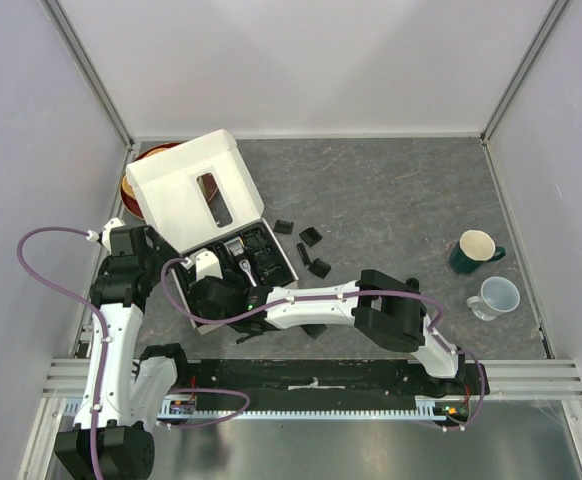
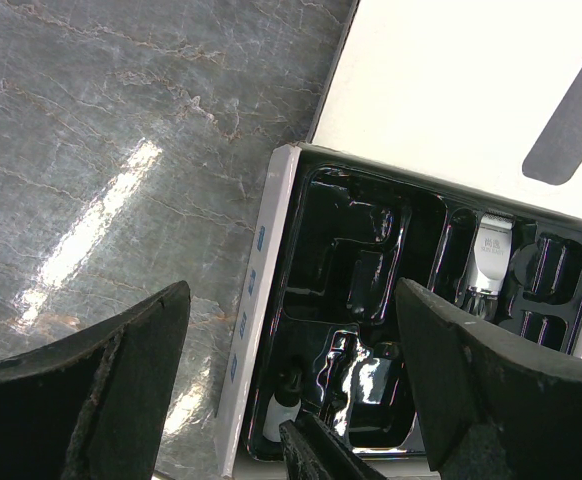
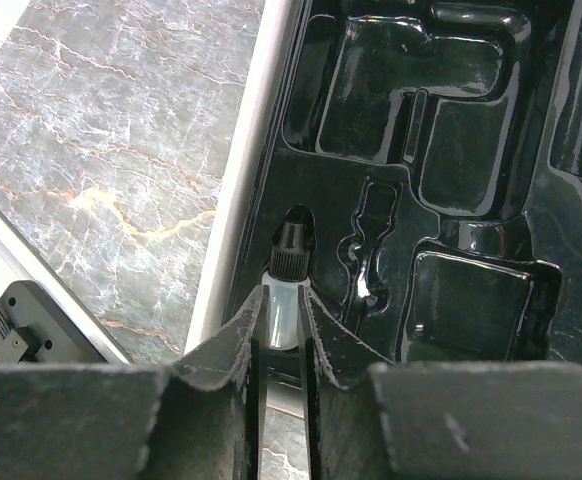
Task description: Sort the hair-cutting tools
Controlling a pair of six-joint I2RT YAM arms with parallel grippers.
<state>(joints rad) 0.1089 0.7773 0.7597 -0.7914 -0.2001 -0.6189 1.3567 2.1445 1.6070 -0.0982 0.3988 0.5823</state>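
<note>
My right gripper (image 3: 281,325) is shut on a small white bottle with a black cap (image 3: 289,262), which sits in a slot at the near left corner of the black tray (image 3: 471,300). The bottle also shows in the left wrist view (image 2: 279,418). My left gripper (image 2: 291,385) is open and empty above the tray's left edge. The black clipper with a silver head (image 2: 488,262) lies in the tray (image 1: 239,256). Several black comb guards (image 1: 311,238) lie on the table right of the box. The brush and cord are not visible.
The white box (image 1: 184,190) stands open at the back left, its lid raised, with a reddish bowl (image 1: 134,172) behind it. A green mug (image 1: 477,250) and a clear cup (image 1: 497,296) stand at the right.
</note>
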